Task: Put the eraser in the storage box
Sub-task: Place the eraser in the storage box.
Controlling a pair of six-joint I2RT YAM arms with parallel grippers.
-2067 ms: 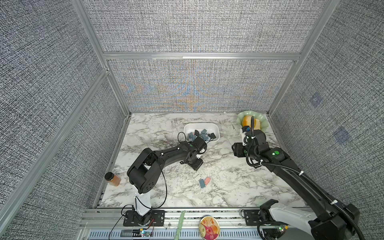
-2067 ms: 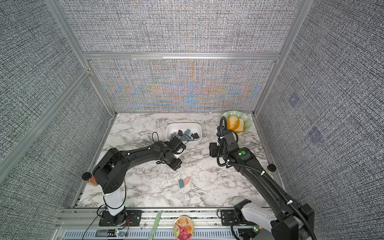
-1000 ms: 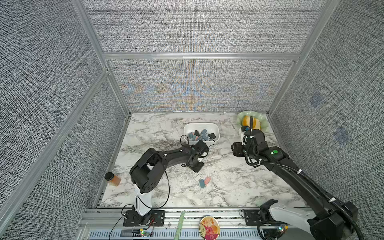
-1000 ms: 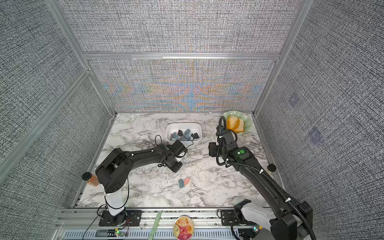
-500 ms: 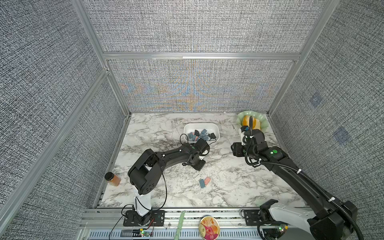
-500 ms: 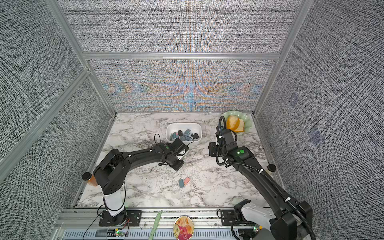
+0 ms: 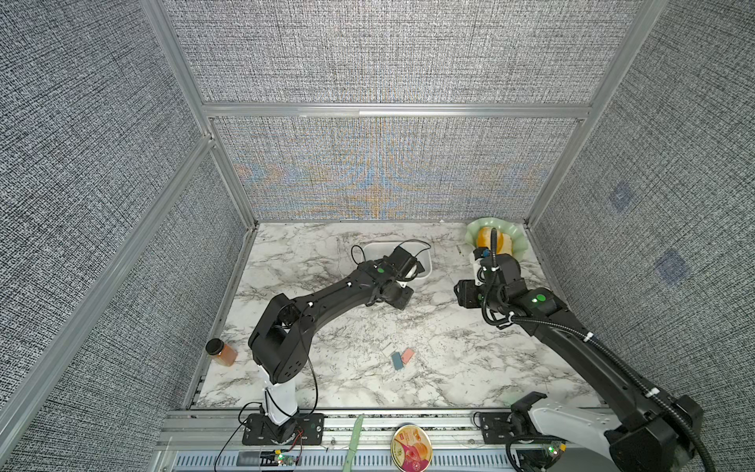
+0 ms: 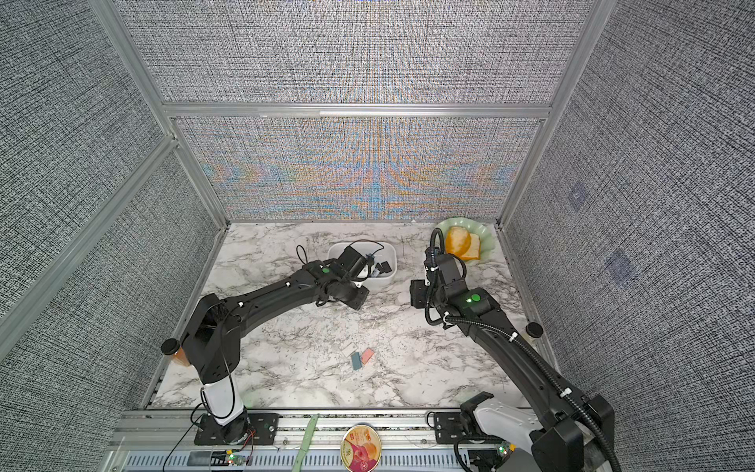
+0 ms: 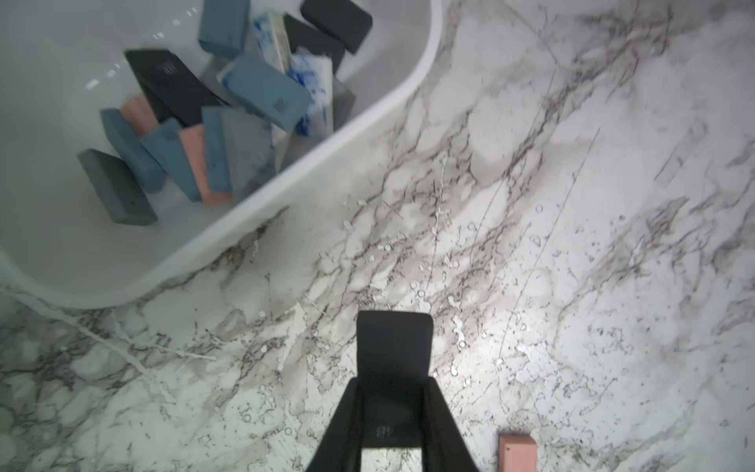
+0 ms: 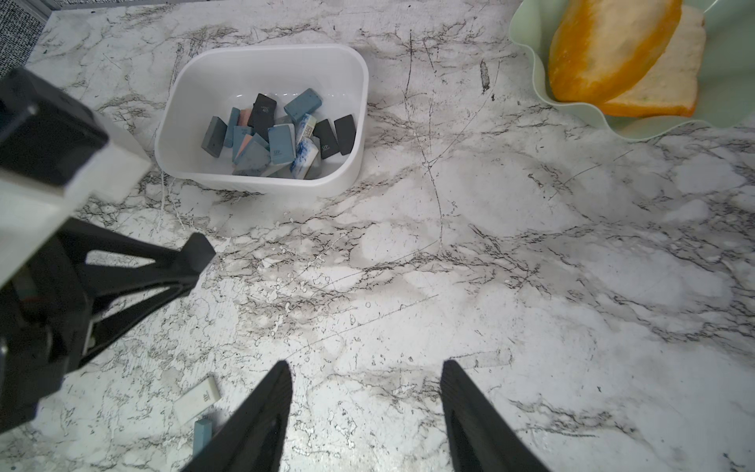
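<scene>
Eraser (image 9: 394, 355) is the black one with the 4B stamp. The left gripper (image 9: 392, 384) is clamped on it, with a good chunk poking out past the fingertips. From the left wrist view it hangs over the bare marble table (image 9: 572, 245), just beside the wall of the storage box (image 9: 184, 253) and not over the opening yet. I can't tell how much air is under it. So by my read the carry is mostly done, and what's left is the hop over the rim and the drop. Biggest worry is that sticking-out end catching the rim on the way across. That would either twist the eraser out of the pinch or shove the tub, which looks light and has nothing holding it down. Second worry is letting go early, so it lands on the marble next to the box. Third, the pile of erasers (image 10: 278, 135) inside is heaped against the wall nearest my gripper, so a drop right at the edge could bounce off the heap and back out. I'd aim for the bare floor farther in. The right gripper (image 10: 365, 367) is spread wide with nothing in it and well apart from the box, so no clash unless I move it. Three loose erasers (image 7: 396, 361) sit nearer the arm bases, out of the way.
</scene>
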